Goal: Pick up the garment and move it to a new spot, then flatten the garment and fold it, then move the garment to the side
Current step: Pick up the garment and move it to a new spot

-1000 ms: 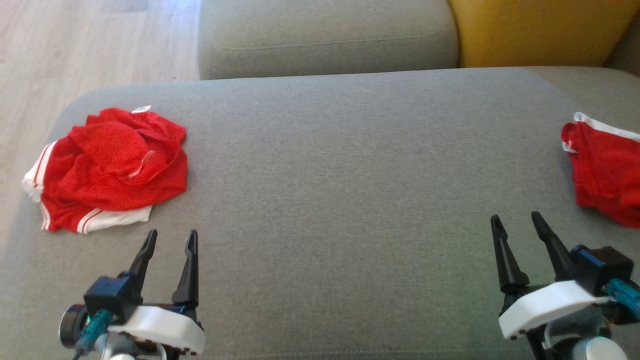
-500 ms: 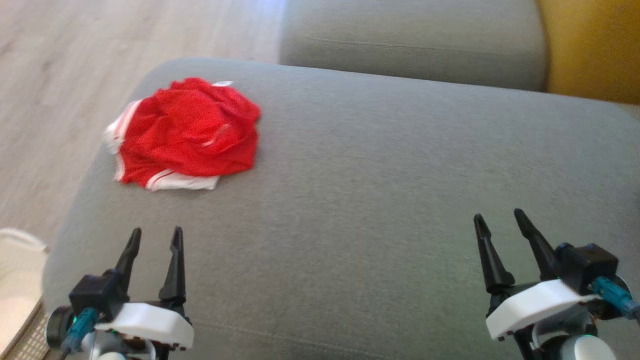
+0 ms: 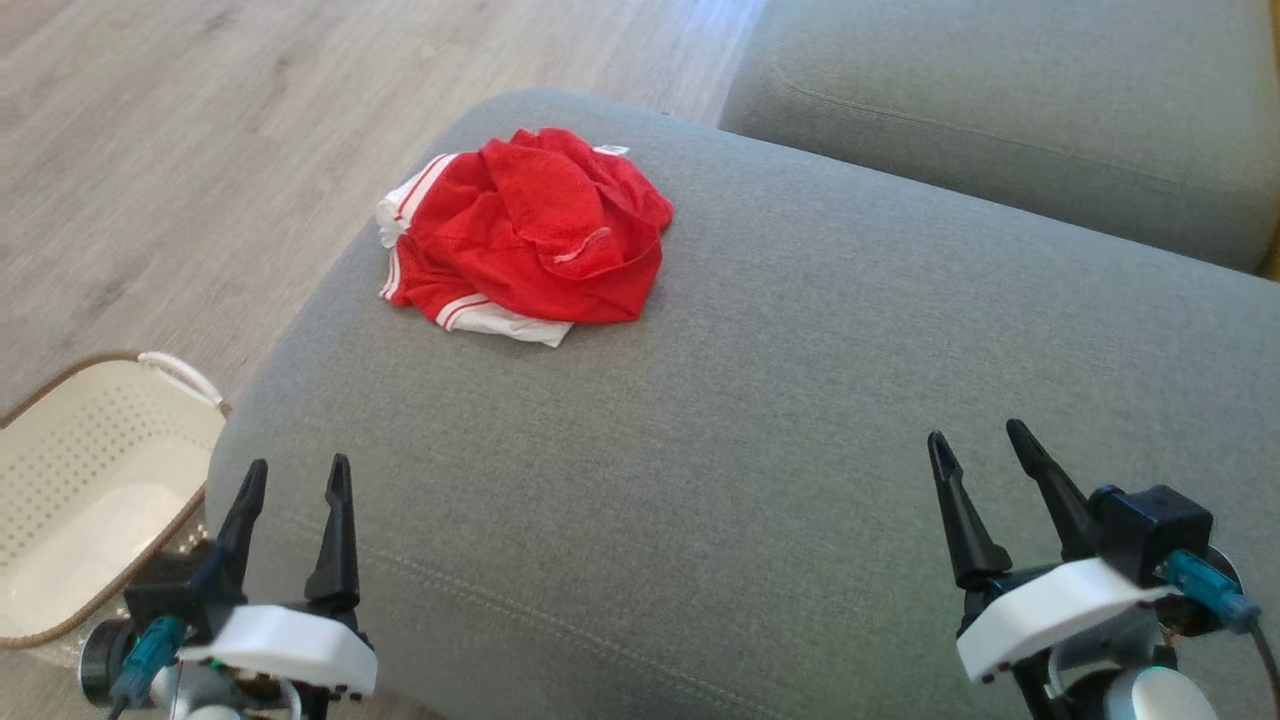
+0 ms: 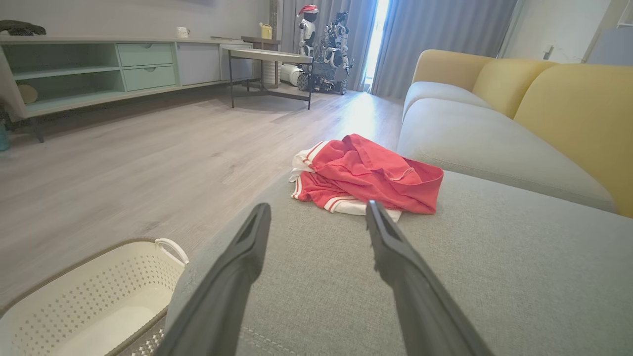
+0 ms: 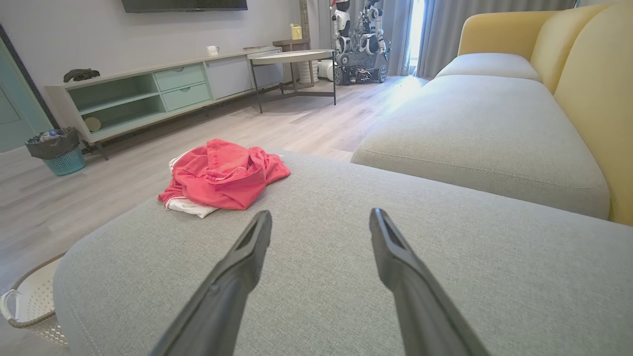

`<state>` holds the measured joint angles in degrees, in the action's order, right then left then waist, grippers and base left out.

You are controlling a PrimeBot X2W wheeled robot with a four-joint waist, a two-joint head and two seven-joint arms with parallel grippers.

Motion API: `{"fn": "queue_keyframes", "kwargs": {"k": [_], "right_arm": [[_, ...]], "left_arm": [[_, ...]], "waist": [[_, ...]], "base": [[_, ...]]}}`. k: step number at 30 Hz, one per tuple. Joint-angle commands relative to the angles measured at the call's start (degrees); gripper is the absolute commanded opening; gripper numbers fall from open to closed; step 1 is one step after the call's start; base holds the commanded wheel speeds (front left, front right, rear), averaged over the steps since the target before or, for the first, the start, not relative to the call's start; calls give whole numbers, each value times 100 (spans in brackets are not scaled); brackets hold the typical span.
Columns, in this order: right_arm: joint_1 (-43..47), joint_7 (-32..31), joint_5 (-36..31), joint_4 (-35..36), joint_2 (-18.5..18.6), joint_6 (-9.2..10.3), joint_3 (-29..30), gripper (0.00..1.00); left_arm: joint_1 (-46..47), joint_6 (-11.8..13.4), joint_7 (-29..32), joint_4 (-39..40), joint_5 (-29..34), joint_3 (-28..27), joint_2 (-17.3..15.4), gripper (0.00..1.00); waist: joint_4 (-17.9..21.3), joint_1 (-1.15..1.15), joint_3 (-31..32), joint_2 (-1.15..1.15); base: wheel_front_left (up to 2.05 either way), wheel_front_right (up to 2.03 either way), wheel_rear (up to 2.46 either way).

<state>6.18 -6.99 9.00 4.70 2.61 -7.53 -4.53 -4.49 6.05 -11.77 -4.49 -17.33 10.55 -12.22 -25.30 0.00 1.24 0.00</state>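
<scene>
A crumpled red garment (image 3: 530,235) with white striped trim lies near the far left corner of the grey sofa seat (image 3: 760,400). It also shows in the left wrist view, red garment (image 4: 368,173), and in the right wrist view, red garment (image 5: 222,173). My left gripper (image 3: 292,478) hovers open over the seat's near left edge, well short of the garment. My right gripper (image 3: 982,447) is open at the near right, far from the garment. Nothing sits between either pair of fingers.
A white perforated basket (image 3: 95,480) stands on the wood floor to the left of the sofa, beside my left gripper. A second grey seat cushion (image 3: 1010,100) lies beyond. Yellow backrests (image 4: 568,109) rise on the right.
The whole head view has swung left: the camera turned, so the garment now sits nearer the middle and the basket has come into view. Both grippers stay open.
</scene>
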Motion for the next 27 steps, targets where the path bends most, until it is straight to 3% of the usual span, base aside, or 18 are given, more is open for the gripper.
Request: {"fn": "queue_keyframes", "kwargs": {"k": [1,16,21,27], "right_arm": [[-334,62,-1,174,27,4,-110,100],[-564,14,-3,198,27,4,-109,100],[-889,-111,-108,300,27,4,-188,100],[-1267,-189,-227,353,27,4,-306,100]], "left_arm": [[281,25,-63,159,-28,-209,-101,100],[569,-13,-138,-40,-214,-254,-56,100],[1296,-207,-216,-451,-449,-393,4,100],[2389,-426,-176,-1431,-700,-660,-174,100]], "waist": [[-40,0,7,0],[197,0,-283,0],[558,0,-799,0],[1220,0,-1424,0]], "base": [[0,0,0],[0,0,0],[0,0,0],[0,0,0]]}}
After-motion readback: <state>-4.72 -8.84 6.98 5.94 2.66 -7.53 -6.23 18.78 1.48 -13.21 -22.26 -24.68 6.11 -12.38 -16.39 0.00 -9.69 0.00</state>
